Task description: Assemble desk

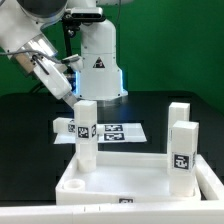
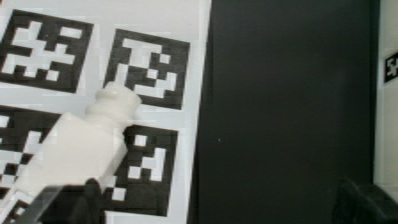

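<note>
Gripper wide and empty above the marker board, desk half built in front.

Exterior view: the white rimmed plastic tabletop panel (image 1: 130, 185) lies on the black surface (image 1: 180, 100) with three square white tagged legs (image 1: 86, 132) upright in it; the gripper (image 1: 62, 88) hangs behind. Wrist view: a loose white leg (image 2: 80, 150) lies on the marker board (image 2: 151, 60), ahead of the left finger.

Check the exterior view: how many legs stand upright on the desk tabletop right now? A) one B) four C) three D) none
C: three legs stand upright on the rimmed tabletop: one toward the exterior view's left, two toward its right.
</note>
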